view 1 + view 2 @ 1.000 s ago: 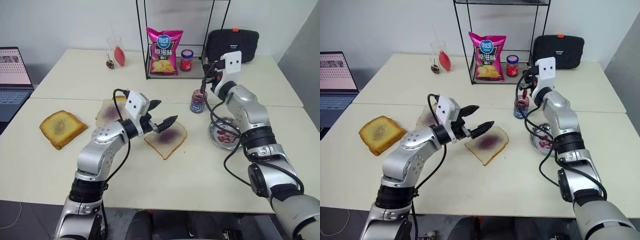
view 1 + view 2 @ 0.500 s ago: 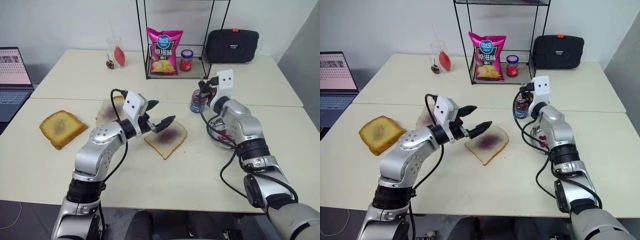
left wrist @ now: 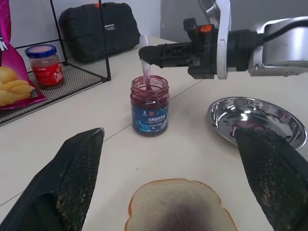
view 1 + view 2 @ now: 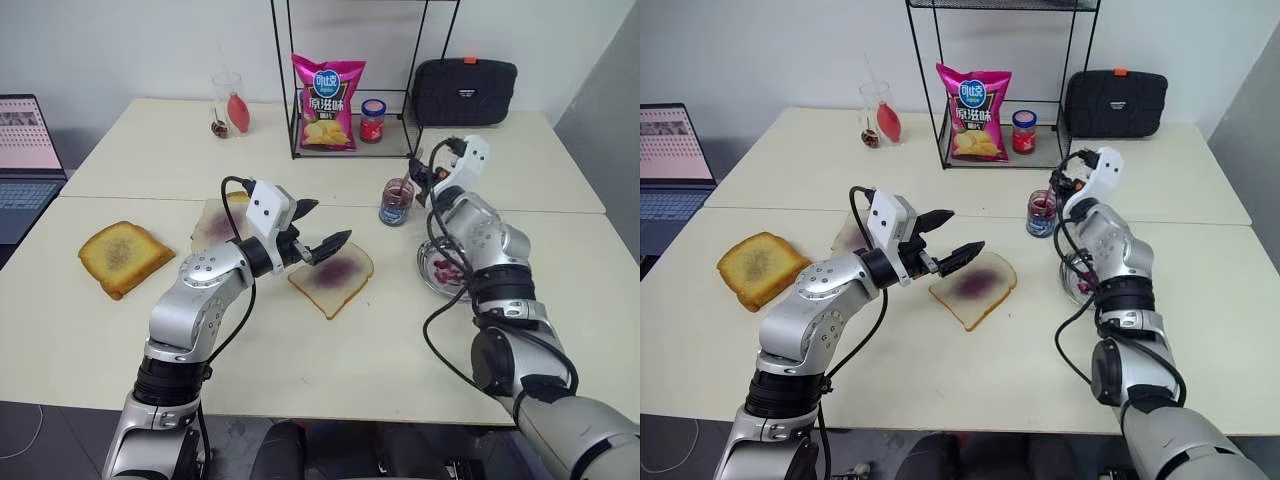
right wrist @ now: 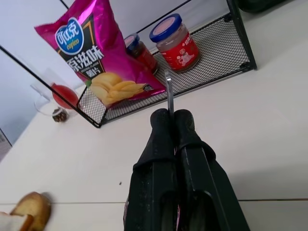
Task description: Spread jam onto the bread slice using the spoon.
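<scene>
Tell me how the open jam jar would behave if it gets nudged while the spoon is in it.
The jam jar looks small, upright and narrow-based, so it probably slides or tips easily. With the spoon standing inside it and no lid, a tip would likely spill jam.

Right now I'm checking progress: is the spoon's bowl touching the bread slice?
No: the spoon stands in the open jam jar, away from the bread slice.

This is looking like a lab or office room staged as a kitchen: pale beige tables (image 4: 300, 370) are standing pushed together against a bare white wall, an open laptop (image 4: 25, 160) is glowing at one edge, and a black zipped equipment case (image 4: 466, 90) is sitting beside a black wire rack (image 4: 350, 100) holding a pink crisp bag (image 4: 328, 102).
</scene>
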Available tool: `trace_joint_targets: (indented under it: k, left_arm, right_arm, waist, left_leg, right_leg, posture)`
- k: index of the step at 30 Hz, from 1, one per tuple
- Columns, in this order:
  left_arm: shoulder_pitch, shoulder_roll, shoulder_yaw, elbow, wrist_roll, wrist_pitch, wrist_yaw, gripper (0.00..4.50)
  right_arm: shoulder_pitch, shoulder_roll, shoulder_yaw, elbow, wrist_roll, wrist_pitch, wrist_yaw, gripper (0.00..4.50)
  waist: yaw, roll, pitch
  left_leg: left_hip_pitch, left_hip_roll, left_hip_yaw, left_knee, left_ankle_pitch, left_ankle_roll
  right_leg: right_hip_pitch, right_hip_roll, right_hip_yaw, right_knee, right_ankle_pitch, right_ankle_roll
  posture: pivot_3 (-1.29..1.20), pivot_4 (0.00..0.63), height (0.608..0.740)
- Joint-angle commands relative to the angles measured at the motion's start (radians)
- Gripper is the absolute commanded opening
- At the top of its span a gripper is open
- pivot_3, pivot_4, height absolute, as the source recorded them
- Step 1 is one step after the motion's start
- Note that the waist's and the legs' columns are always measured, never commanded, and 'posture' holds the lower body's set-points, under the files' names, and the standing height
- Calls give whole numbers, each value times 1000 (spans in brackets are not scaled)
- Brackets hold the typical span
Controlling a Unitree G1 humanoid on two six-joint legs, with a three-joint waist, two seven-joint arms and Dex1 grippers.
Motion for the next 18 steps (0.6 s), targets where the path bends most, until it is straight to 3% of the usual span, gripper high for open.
trace_joint_targets:
  k: [1,18]
  left_arm:
    - [-22,-4,9,-21,-9,-17,0,4500]
    - [-39,-3,-3,24,0,-51,-44,4500]
  right_arm:
    - [-34,4,-55,-57,62,35,-37,20]
    - [-32,-14,-81,-137,78,46,-99,20]
  waist:
    - [0,0,0]
    - [-1,0,0]
  left_leg:
    - [0,0,0,0,0,0]
    - [0,0,0,0,0,0]
  right_leg:
    - [0,0,0,0,0,0]
    - [0,0,0,0,0,0]
  posture:
    - [0,150,740]
    - [0,150,740]
